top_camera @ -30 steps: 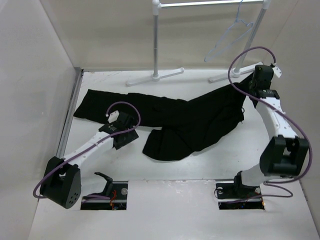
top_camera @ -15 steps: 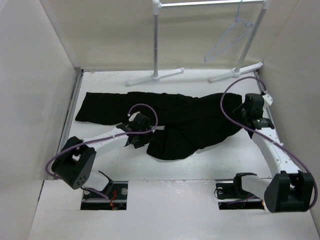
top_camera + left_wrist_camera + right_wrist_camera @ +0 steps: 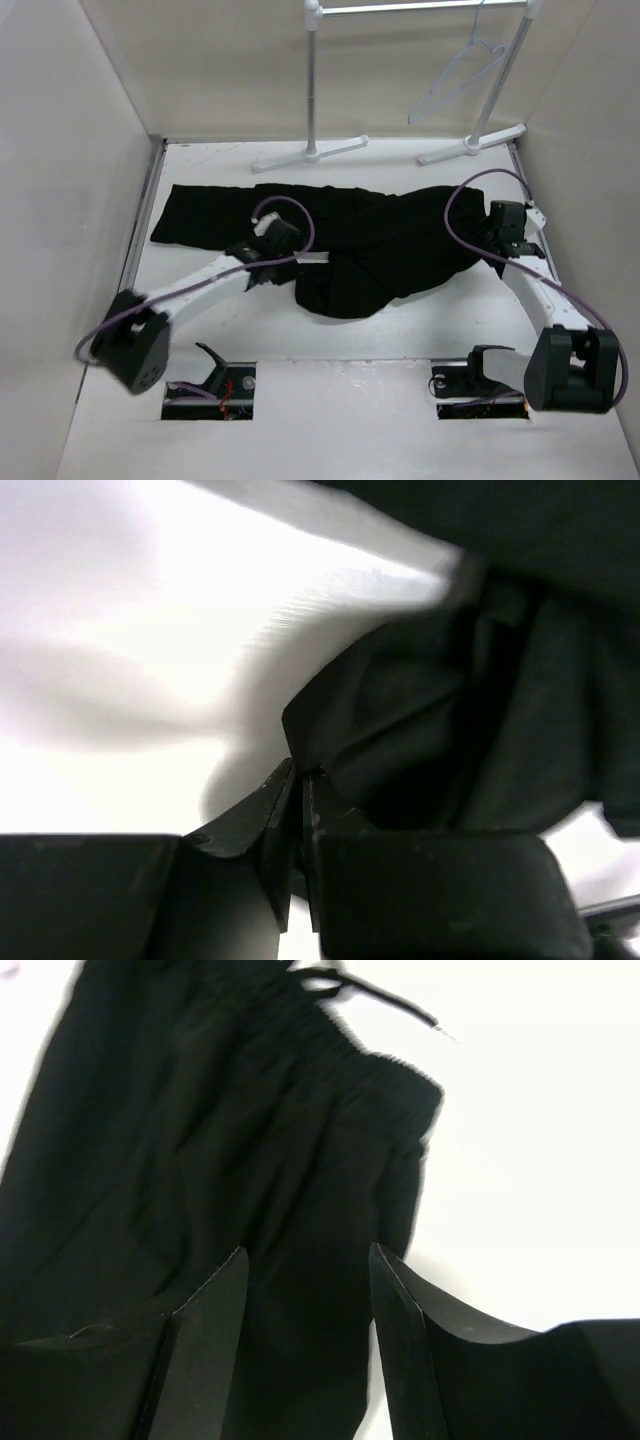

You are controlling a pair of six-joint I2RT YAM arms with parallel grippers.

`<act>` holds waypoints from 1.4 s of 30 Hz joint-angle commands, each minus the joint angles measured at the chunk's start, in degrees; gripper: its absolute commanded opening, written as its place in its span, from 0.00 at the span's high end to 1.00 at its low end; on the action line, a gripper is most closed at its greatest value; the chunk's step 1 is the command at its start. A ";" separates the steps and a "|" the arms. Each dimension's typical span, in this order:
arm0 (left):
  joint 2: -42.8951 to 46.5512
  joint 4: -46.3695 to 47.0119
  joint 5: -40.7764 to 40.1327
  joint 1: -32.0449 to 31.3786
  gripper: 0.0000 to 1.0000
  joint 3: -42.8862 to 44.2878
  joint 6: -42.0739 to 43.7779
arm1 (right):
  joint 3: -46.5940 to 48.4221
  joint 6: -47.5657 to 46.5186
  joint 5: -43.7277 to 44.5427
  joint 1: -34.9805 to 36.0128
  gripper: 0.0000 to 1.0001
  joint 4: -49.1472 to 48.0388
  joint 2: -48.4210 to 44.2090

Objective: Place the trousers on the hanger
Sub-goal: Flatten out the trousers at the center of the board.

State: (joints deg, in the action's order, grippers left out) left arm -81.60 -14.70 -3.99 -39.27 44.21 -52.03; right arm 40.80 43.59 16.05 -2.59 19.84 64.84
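The black trousers (image 3: 380, 235) lie crumpled across the table, with one leg stretched to the left and a fold bulging toward the near edge. My left gripper (image 3: 287, 262) sits at the left edge of that fold. In the left wrist view its jaws (image 3: 300, 775) are shut, with a corner of the trousers (image 3: 470, 720) running into the tips. My right gripper (image 3: 497, 232) hovers open over the waistband end; black cloth (image 3: 200, 1110) lies below its spread fingers (image 3: 308, 1260), not held. The thin pale hanger (image 3: 455, 78) hangs from the rack rail at the back right.
The white rack stands at the back with its left pole (image 3: 312, 80), right pole (image 3: 505, 75) and feet (image 3: 310, 155) on the table. Side walls close in on the left and right. A drawstring end (image 3: 385, 998) trails off the waistband onto the white table (image 3: 200, 330).
The left gripper reached the fold's edge and shut there. The right arm came down and nearer with the waistband, which now rests on the table, and its jaws opened.
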 commanded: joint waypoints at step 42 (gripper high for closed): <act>28.00 -26.87 -13.59 51.52 0.97 10.81 5.62 | 3.33 7.47 -13.68 2.28 0.50 -4.19 18.66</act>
State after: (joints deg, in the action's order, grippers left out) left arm -52.93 -42.63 -15.42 9.82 50.94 -47.72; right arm 41.87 49.21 3.95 -1.76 17.69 83.42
